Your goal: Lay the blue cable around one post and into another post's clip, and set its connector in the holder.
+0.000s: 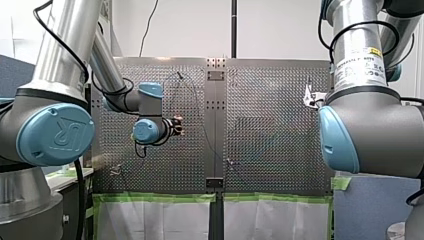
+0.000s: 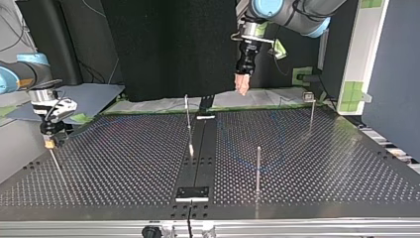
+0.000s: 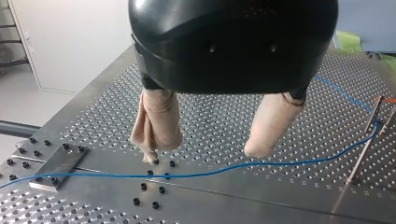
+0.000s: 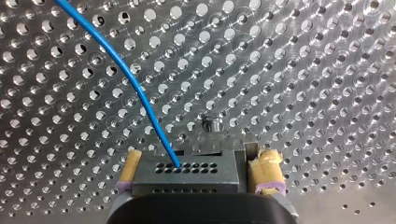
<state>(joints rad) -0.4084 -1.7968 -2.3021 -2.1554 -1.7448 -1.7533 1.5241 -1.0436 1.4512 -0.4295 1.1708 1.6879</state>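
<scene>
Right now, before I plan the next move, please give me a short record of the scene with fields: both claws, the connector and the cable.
left claw: open, beige pads, holds nothing, above the table
right claw: shut on the connector, one pad on each side
connector: grey block with rows of small holes
blue cable: leaves the connector; lies on the table under the left claw and runs to a post
post: thin metal rod; whether the cable goes around it, cannot tell

Front and top views face oppositely across the table (image 2: 322, 163).
</scene>
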